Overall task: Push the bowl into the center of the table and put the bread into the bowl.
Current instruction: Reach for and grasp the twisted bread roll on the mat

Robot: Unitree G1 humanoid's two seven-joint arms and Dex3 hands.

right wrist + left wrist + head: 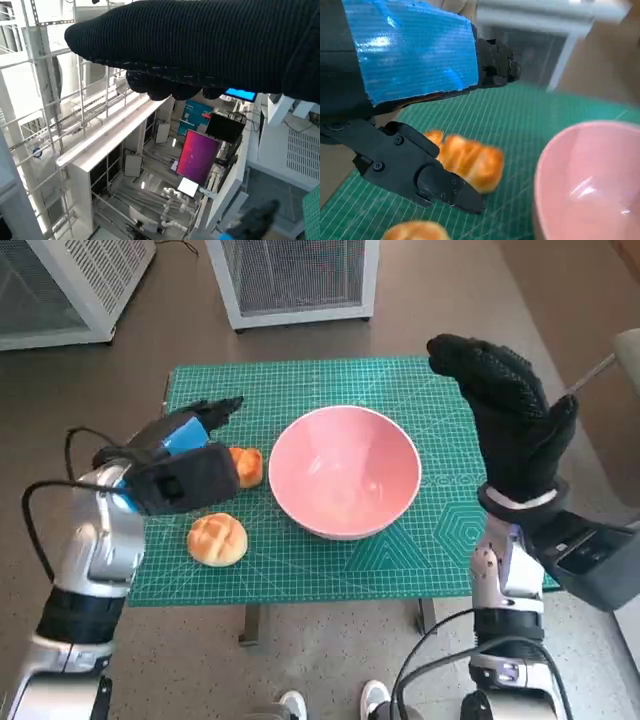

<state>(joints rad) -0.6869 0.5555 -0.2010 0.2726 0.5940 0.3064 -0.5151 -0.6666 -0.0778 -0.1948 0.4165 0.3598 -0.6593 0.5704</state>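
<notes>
The pink bowl stands upright and empty near the middle of the green mat. A small golden bread roll lies just left of the bowl, and a round bun lies nearer the front edge. My left hand hovers over the small roll with its fingers spread. In the left wrist view the roll lies between the hand's fingers, ungripped, with the bowl beside it. My right hand is raised, fingers pointing up, above the table's right edge, holding nothing.
White mesh-fronted cabinets stand on the floor behind the table, another at the back left. A person's white shoes show below the front edge. The right wrist view looks away from the table, past the glove.
</notes>
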